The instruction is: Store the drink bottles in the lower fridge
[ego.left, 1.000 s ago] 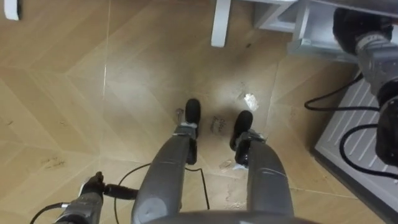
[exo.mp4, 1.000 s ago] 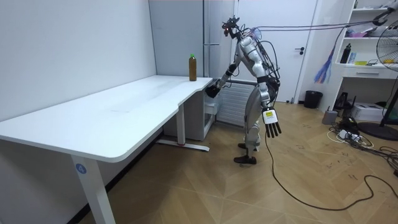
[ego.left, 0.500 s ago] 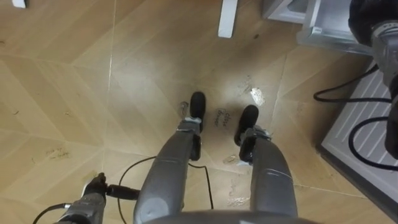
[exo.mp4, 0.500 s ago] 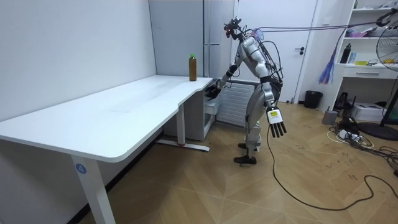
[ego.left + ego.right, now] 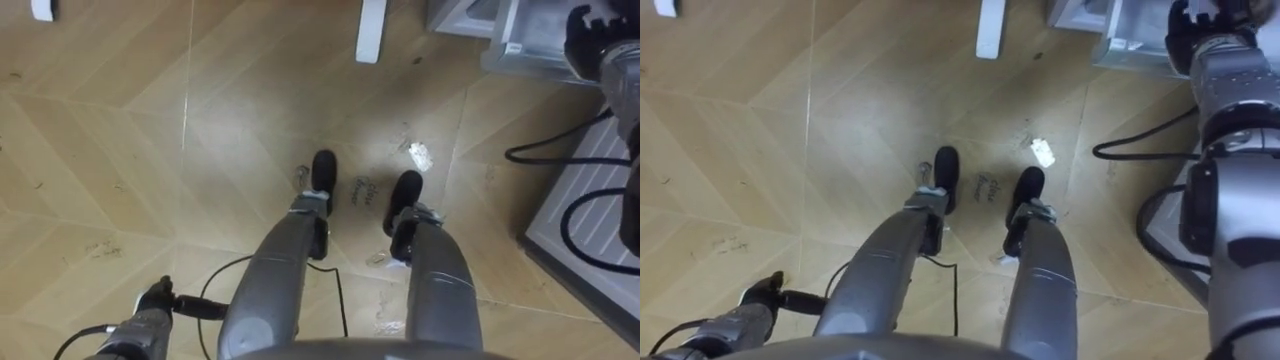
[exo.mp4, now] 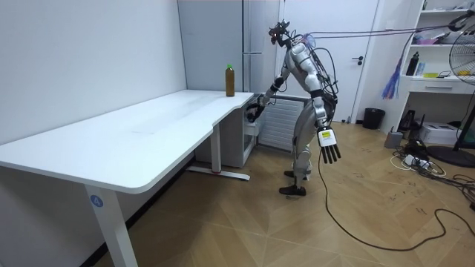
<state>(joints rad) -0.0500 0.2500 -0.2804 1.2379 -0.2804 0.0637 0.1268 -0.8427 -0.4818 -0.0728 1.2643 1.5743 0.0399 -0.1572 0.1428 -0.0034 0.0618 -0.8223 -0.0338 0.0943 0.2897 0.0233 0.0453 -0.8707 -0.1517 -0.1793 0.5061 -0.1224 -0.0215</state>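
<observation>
Brown cylindrical bottle, smooth white table

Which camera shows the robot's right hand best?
The right eye view: the right hand is large and close at the top right, though cut by the picture's top edge. The left eye view catches less of it, in its top right corner. The room view shows it small, beside the table at its far end.

Drink: brown bottle, green cap — upright on the far corner of the white table.
Fridge: tall, grey — just behind that corner.
</observation>
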